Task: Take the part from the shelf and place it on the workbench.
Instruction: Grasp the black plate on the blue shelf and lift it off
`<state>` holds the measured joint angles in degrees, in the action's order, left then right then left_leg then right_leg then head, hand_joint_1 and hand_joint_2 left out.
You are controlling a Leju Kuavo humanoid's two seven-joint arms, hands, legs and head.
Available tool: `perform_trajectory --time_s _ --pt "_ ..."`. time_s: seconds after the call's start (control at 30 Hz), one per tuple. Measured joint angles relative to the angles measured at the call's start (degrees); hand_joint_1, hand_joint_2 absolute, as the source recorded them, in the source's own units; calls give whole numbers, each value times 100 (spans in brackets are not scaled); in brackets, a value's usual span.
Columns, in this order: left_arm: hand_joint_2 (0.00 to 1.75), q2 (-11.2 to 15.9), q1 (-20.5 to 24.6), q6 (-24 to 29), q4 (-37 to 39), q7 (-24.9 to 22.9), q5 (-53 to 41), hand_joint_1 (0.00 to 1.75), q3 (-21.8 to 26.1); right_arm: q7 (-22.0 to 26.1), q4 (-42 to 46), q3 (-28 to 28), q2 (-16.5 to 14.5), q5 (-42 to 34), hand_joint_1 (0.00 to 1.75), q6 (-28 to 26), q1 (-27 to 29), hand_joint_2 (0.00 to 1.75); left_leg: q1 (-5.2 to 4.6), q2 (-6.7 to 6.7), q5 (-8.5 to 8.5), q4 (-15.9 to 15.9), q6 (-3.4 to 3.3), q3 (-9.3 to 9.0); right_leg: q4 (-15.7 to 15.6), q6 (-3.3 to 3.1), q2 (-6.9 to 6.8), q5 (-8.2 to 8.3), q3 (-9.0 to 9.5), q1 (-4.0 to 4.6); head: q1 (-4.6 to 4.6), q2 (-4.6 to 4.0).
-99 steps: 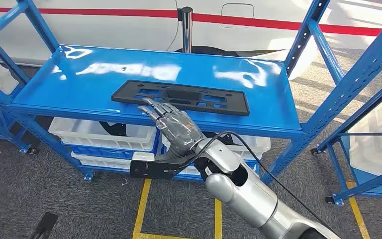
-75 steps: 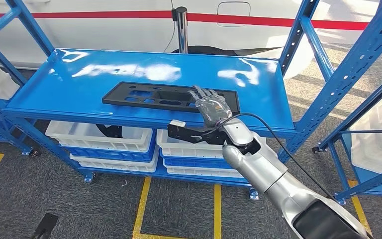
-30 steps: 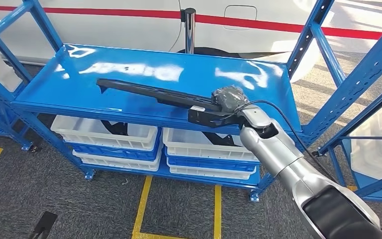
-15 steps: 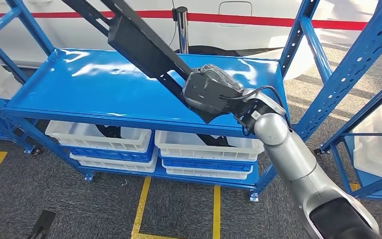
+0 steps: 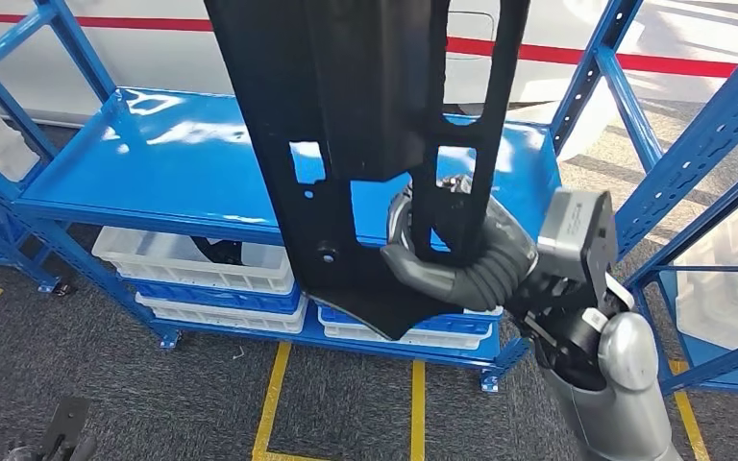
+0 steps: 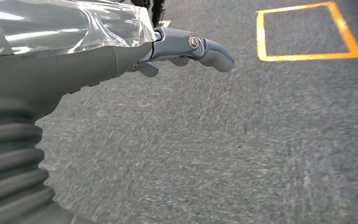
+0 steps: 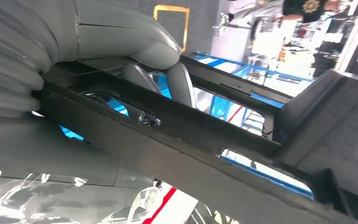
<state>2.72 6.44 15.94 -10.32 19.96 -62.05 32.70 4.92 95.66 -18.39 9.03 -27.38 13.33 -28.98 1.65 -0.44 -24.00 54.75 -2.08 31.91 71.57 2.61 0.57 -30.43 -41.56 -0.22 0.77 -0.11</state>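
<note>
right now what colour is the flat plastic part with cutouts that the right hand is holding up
Black, clearest in the head view: flat plastic part with cutouts.

Bright, even light; white glare on the blue shelf (image 5: 154, 154) — left wrist view's floor (image 6: 214, 140) motion-blurred.

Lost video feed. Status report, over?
Right robot hand grips black part, raised on end, off blue shelf. Left robot hand holds nothing, over floor.

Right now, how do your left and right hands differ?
The right hand grips the black part, lifted upright in front of the blue shelf; the left hand holds nothing and hangs over grey carpet. Both have grey ribbed covers.
</note>
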Motion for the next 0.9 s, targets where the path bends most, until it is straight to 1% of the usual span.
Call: perform_trajectory --time_s 0.03,0.07,0.1,0.13,0.17,0.2,0.23,0.27,0.3,0.33,0.4,0.43,0.47,0.5,0.53,0.57,0.6,0.63,0.67,0.7,0.73,0.77,0.8,0.83,0.87,0.9 --pt "175 -5 27 -45 0 64 5 0 5 38 92 12 2 37 175 -21 108 175 4 -4 -6 1 7 -12 -350 -3 -4 188 179 -11 0 0" --pt "175 -10 57 -103 0 117 22 0 8 78 172 19 3 81 175 -41 195 175 5 -7 -13 1 19 -24 -809 -11 -8 380 416 -21 0 0" --pt "175 -15 87 -155 0 142 41 0 11 113 234 21 4 123 175 -55 262 175 -5 -11 -24 7 40 -29 -1209 -21 -9 518 621 -17 0 0" --pt "175 -19 114 -198 0 141 58 0 13 144 292 22 4 162 175 -63 324 175 -16 -12 -31 9 67 -30 -1486 -37 -8 600 757 -14 1 0" --pt "175 -21 134 -229 0 124 65 0 16 168 342 23 5 188 175 -68 380 175 -25 -11 -35 8 96 -27 -1610 -53 -3 618 813 -3 1 0" --pt "175 -23 145 -251 0 103 65 0 24 185 388 23 6 204 175 -77 431 175 -28 -9 -33 0 130 -27 -1625 -76 4 619 810 13 2 0" --pt "175 -25 153 -270 0 63 67 0 32 197 432 25 7 215 175 -90 473 175 -20 -7 -34 -8 162 -29 -1632 -112 7 632 804 9 2 0" --pt "175 -27 156 -284 0 5 78 0 44 203 472 26 8 216 175 -110 500 175 -9 -2 -68 22 190 -13 -1640 -145 9 646 803 5 3 0" --pt "175 -30 158 -297 0 -79 98 0 60 204 507 27 7 214 175 -136 517 175 -2 1 -155 137 215 37 -1651 -182 9 661 805 -6 7 0" --pt "175 -31 157 -308 0 -185 123 0 79 202 534 27 3 212 175 -168 527 175 1 5 -305 379 233 142 -1660 -213 5 679 806 -19 11 0" --pt "175 -33 140 -336 1 -360 162 0 122 188 558 27 -8 210 175 -232 554 175 -1 9 -704 1173 258 491 -1655 -246 -2 695 795 -18 21 0" --pt "175 -34 125 -351 2 -424 168 0 138 175 560 27 -13 211 175 -255 571 175 -3 9 -844 1534 265 649 -1653 -254 -5 701 787 -12 21 0" --pt "175 -35 109 -365 4 -485 161 0 146 158 559 27 -15 213 175 -272 585 175 -5 9 -888 1720 264 727 -1651 -258 -5 704 780 -5 22 0" --pt "175 -36 99 -375 7 -553 150 0 149 138 559 27 -17 215 175 -289 594 175 -6 9 -819 1661 254 688 -1650 -260 -5 708 775 2 22 0" --pt "175 -36 94 -379 8 -633 140 0 152 119 558 28 -17 217 175 -312 597 175 -9 8 -659 1366 235 532 -1649 -258 -2 711 774 7 22 0" --pt "175 -36 93 -382 9 -720 132 0 155 102 558 30 -17 219 175 -338 597 175 -15 -3 -461 922 208 301 -1648 -252 1 717 774 11 23 0" --pt "175 -36 95 -387 9 -811 130 0 157 86 559 36 -16 223 175 -367 596 175 -31 -28 -300 499 179 79 -1643 -237 12 726 764 25 23 0" --pt "175 -37 92 -393 10 -898 129 0 159 68 559 46 -15 228 175 -394 594 175 -48 -43 -187 188 156 -75 -1638 -214 24 740 750 34 20 0" --pt "175 -39 84 -400 11 -976 125 0 163 51 559 57 -15 237 175 -417 594 175 -67 -56 -135 32 138 -146 -1636 -186 34 758 733 40 19 0" --pt "175 -40 74 -408 13 -1041 119 0 172 34 558 67 -14 247 175 -434 594 175 -87 -54 -121 8 124 -149 -1636 -154 46 780 716 46 16 0" --pt "175 -46 61 -413 15 -1085 112 0 187 22 558 76 -12 255 175 -444 594 175 -85 -29 -92 7 98 -127 -1638 -124 54 798 703 45 14 0" --pt "175 -51 56 -419 18 -1112 103 0 205 16 558 86 -9 260 175 -448 595 175 -77 -3 -61 4 64 -109 -1618 -93 53 775 684 38 14 0" --pt "175 -55 56 -424 20 -1127 93 0 223 12 558 99 -6 263 175 -450 596 175 -66 27 -25 -4 21 -85 -1524 -62 45 674 640 34 9 0" --pt "175 -60 57 -429 22 -1133 84 0 236 10 558 113 -3 263 175 -452 596 175 -51 60 12 -17 -23 -55 -1318 -33 34 490 557 28 3 0" --pt "175 -62 59 -433 22 -1141 74 0 242 6 557 126 -2 263 175 -453 597 175 -49 91 42 -18 -52 -17 -989 -4 19 234 438 15 -2 0" --pt "175 -63 56 -439 22 -1171 63 0 248 1 557 138 -2 263 175 -456 600 175 -49 122 70 -17 -73 24 -579 21 11 -31 299 9 -7 0"
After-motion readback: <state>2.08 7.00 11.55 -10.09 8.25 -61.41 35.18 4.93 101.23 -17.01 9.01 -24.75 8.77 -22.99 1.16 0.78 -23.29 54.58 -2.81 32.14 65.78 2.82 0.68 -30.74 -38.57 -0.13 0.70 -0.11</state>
